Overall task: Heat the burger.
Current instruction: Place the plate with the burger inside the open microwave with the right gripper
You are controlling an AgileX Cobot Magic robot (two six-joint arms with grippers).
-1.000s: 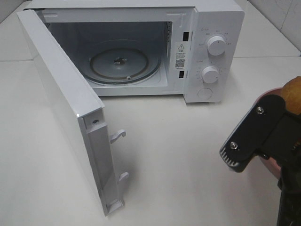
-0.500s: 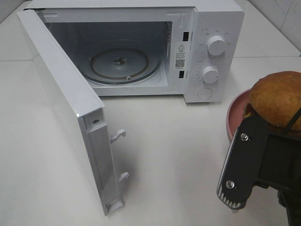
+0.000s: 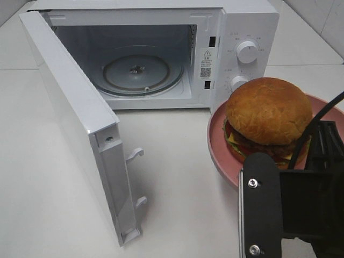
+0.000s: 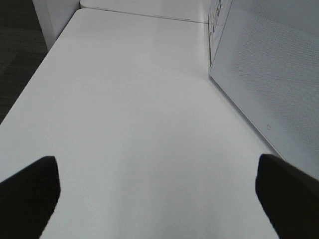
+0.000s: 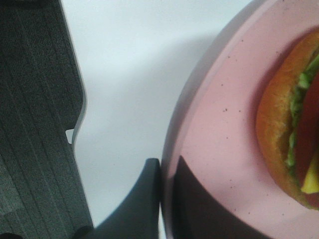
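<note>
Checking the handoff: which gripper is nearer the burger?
Right. The right gripper grips the pink plate bearing the burger; the left gripper hovers over table by the microwave door.

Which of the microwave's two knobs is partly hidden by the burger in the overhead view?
The lower knob: the burger on its plate covers its lower part. The upper knob shows whole.

Smooth white table (image 3: 180, 177); boxy white microwave oven (image 3: 215, 32) stands on it at rear, hinged door (image 3: 70, 118) swung open
</note>
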